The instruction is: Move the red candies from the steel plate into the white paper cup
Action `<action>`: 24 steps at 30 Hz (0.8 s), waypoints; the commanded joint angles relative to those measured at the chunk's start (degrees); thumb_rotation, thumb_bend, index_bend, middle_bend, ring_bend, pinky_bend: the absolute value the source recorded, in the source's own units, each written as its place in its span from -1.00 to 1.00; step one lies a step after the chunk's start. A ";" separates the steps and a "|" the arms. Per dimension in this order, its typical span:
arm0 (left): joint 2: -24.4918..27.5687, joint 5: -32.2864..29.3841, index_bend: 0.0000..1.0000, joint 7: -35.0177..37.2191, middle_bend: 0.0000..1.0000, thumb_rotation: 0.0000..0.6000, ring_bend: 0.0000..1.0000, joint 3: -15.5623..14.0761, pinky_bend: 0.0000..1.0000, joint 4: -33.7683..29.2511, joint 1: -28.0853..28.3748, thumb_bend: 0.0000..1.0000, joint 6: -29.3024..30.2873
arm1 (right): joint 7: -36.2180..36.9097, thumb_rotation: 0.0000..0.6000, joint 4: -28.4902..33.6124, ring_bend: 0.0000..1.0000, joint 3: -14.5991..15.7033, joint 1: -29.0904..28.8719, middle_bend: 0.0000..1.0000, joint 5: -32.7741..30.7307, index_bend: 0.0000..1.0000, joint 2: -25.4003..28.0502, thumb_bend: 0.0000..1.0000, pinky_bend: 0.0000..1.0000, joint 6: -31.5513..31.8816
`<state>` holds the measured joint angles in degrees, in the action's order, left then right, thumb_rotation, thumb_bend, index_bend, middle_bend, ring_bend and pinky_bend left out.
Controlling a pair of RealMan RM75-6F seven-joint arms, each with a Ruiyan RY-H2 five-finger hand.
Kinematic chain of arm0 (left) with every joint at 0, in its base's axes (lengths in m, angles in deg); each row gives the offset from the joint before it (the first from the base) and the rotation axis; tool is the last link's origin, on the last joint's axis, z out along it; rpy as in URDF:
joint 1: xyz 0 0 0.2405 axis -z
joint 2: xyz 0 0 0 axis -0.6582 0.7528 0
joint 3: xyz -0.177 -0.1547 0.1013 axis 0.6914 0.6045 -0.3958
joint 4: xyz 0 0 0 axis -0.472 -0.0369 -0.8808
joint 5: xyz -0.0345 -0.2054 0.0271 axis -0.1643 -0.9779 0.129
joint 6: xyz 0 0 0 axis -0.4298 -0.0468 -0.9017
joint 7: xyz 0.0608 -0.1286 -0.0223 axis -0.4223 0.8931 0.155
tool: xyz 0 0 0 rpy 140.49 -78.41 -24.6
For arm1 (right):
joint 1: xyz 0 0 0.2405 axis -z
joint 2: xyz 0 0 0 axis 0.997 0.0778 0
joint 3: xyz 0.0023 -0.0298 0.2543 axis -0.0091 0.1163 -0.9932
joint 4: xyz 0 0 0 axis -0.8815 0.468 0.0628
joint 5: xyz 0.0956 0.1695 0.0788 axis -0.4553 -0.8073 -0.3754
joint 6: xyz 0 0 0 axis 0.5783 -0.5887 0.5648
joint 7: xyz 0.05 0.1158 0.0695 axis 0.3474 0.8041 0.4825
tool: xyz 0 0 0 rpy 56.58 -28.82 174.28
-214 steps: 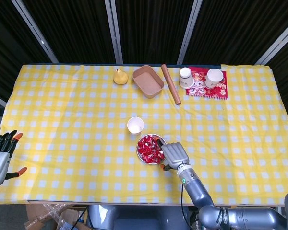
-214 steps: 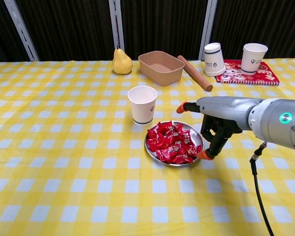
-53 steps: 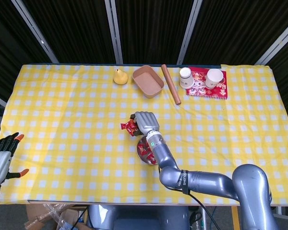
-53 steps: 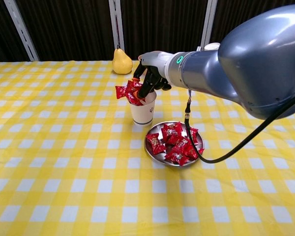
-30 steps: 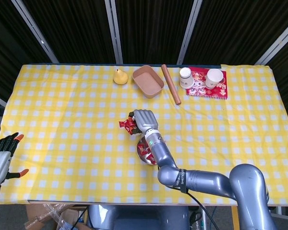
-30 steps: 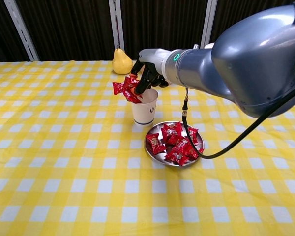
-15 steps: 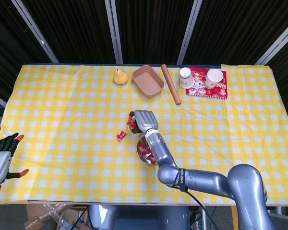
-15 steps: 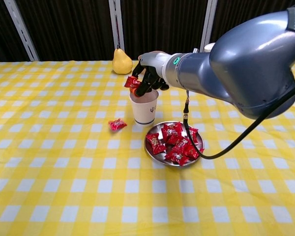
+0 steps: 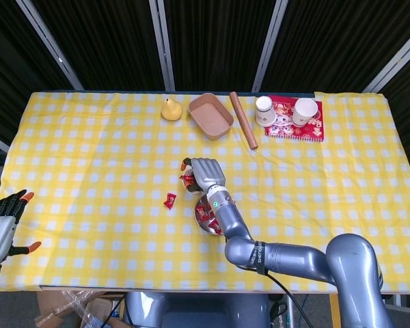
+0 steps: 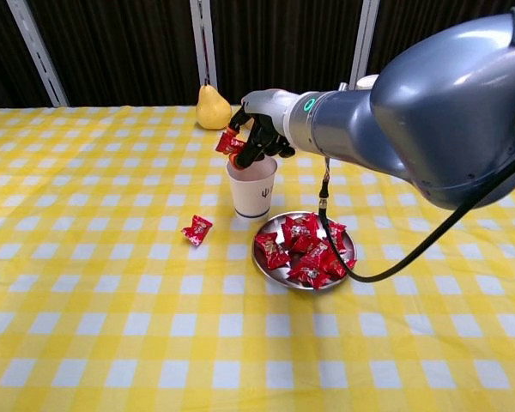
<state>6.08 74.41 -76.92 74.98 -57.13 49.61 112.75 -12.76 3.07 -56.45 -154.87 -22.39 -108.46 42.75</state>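
My right hand (image 10: 259,129) (image 9: 203,173) hovers over the white paper cup (image 10: 251,190) and grips red candies (image 10: 231,142) just above its rim. In the head view the hand hides the cup. One red candy (image 10: 196,229) (image 9: 169,200) lies on the tablecloth left of the cup. The steel plate (image 10: 269,263) (image 9: 198,220), right of the cup and nearer me, holds several red candies (image 10: 302,249). My left hand (image 9: 0,225) hangs at the table's left edge with fingers apart, holding nothing.
At the back stand a pear (image 10: 212,109), a brown tray (image 10: 280,118), a wooden rolling pin (image 10: 338,126) and two white cups (image 10: 372,103) on a red mat (image 10: 429,129). My right arm (image 10: 429,120) spans the table's right side.
One red candy has fallen from my right hand onto the cloth left of the cup. The hand stays over the cup, still holding other candies.
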 commanded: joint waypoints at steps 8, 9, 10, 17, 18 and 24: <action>0.12 -0.06 -1.00 0.34 -1.00 1.00 -1.00 0.00 -1.00 -0.06 0.04 -0.98 -0.16 | -0.15 1.00 0.28 0.87 0.21 -0.08 0.73 0.41 -0.48 -0.19 -0.06 0.81 0.68; 0.14 -0.08 -1.00 0.40 -1.00 1.00 -1.00 0.00 -1.00 -0.08 0.04 -0.98 -0.17 | -0.22 1.00 0.24 0.87 0.28 -0.10 0.73 0.37 -0.52 -0.22 -0.09 0.81 0.65; 0.15 -0.09 -1.00 0.42 -1.00 1.00 -1.00 0.01 -1.00 -0.08 0.04 -0.98 -0.18 | -0.26 1.00 0.20 0.87 0.30 -0.11 0.73 0.33 -0.53 -0.25 -0.10 0.81 0.63; 0.21 -0.14 -1.00 0.50 -1.00 1.00 -1.00 -0.01 -1.00 -0.11 0.04 -0.98 -0.22 | -0.29 1.00 -0.43 0.87 0.29 -0.21 0.73 0.40 -0.59 -0.58 -0.17 0.81 0.68; 0.21 -0.15 -1.00 0.50 -1.00 1.00 -1.00 0.00 -1.00 -0.12 0.06 -0.98 -0.25 | -0.30 1.00 -0.53 0.87 0.29 -0.22 0.73 0.41 -0.59 -0.59 -0.18 0.81 0.66; 0.22 -0.30 -1.00 0.49 -1.00 1.00 -1.00 0.01 -1.00 -0.17 0.11 -0.98 -0.39 | 0.21 1.00 -1.45 0.85 0.05 -0.05 0.73 1.39 -0.60 -0.85 -0.19 0.81 1.13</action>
<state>6.30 74.10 -76.43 74.99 -57.30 49.72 112.35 -12.59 1.67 -56.39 -154.95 -21.05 -109.28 43.85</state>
